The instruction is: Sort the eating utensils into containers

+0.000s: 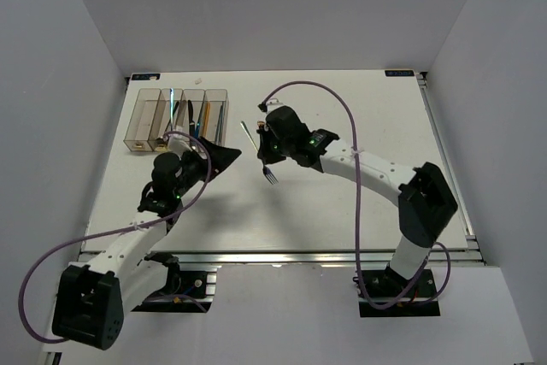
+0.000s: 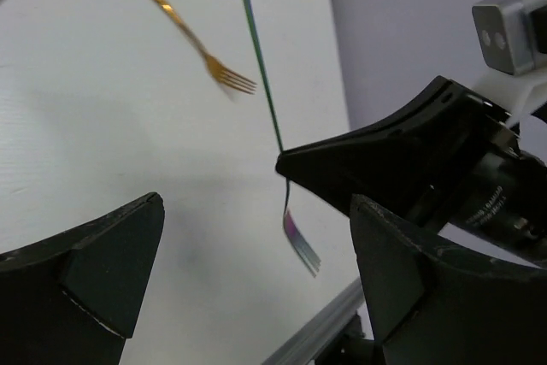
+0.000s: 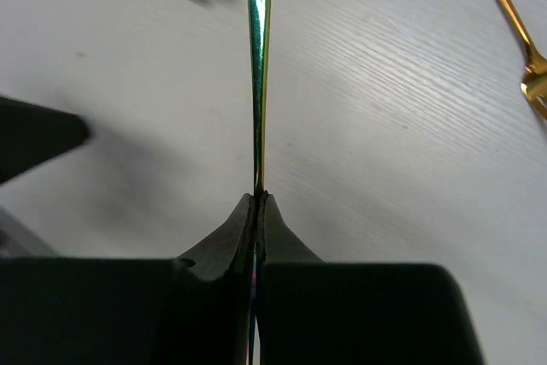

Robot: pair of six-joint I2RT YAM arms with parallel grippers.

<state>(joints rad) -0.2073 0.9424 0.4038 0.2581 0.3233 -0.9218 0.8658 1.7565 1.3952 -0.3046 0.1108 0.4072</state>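
My right gripper (image 1: pixel 267 153) is shut on the slim green fork (image 3: pixel 258 66) and holds it above the table, tines (image 1: pixel 271 179) towards the near edge. The fork also shows in the left wrist view (image 2: pixel 265 83), pinched in the right gripper's black fingers (image 2: pixel 410 160). My left gripper (image 1: pixel 224 158) is open and empty (image 2: pixel 256 211), just left of the held fork. A gold fork (image 1: pixel 248 136) lies on the table beneath the right gripper (image 2: pixel 184 32). The four joined clear bins (image 1: pixel 145 121) stand at the back left; the right ones hold several utensils.
The white table (image 1: pixel 359 108) has a metal rail along its near edge (image 1: pixel 282 256). Grey walls close in the left, back and right. A purple cable (image 1: pixel 342 117) loops over the right arm. The left gripper's finger (image 3: pixel 34 138) shows at the left of the right wrist view.
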